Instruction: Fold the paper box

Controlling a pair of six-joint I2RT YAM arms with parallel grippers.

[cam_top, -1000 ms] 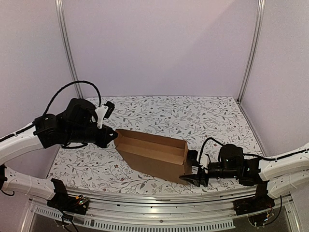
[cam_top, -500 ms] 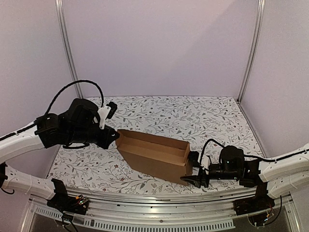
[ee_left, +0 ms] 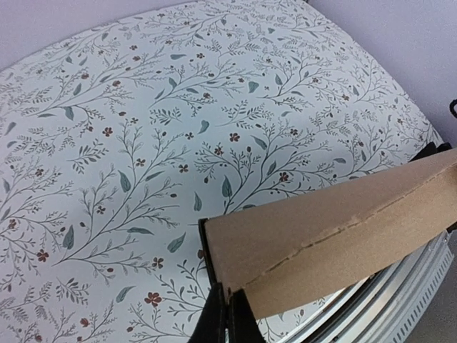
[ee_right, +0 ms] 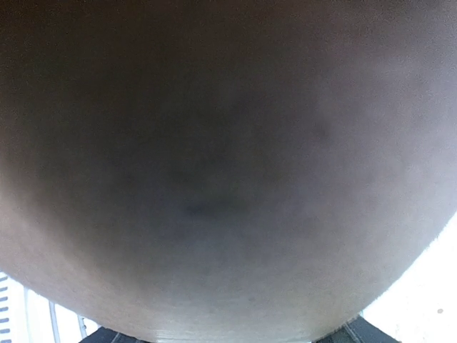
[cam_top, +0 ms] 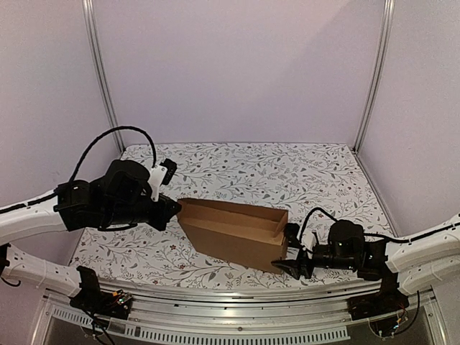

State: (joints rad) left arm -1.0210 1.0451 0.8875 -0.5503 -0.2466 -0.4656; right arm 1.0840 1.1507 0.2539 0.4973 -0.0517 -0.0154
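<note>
Left gripper (cam_top: 174, 208) clamped on 9 o'clock corner of paper box (cam_top: 230, 238), apparently anchoring it | right gripper (cam_top: 290, 250), jaws apart, straddles 3 o'clock end

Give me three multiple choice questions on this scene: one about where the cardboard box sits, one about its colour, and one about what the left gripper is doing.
1. Where is the paper box on the table?
A. Against the far back wall.
B. Near the front edge, between the left gripper and the right gripper.
C. Hanging off the right side.

2. What colour is the paper box?
A. White.
B. Blue.
C. Plain brown.

3. What state is the left gripper in?
A. Shut on the box's end edge.
B. Wide open above the box.
C. Out of view.

Answers:
1 B: the top view shows the box spanning the gap between both arms.
2 C: the top and left wrist views show unprinted brown cardboard.
3 A: the left wrist view shows it pinched on the cardboard.
</note>
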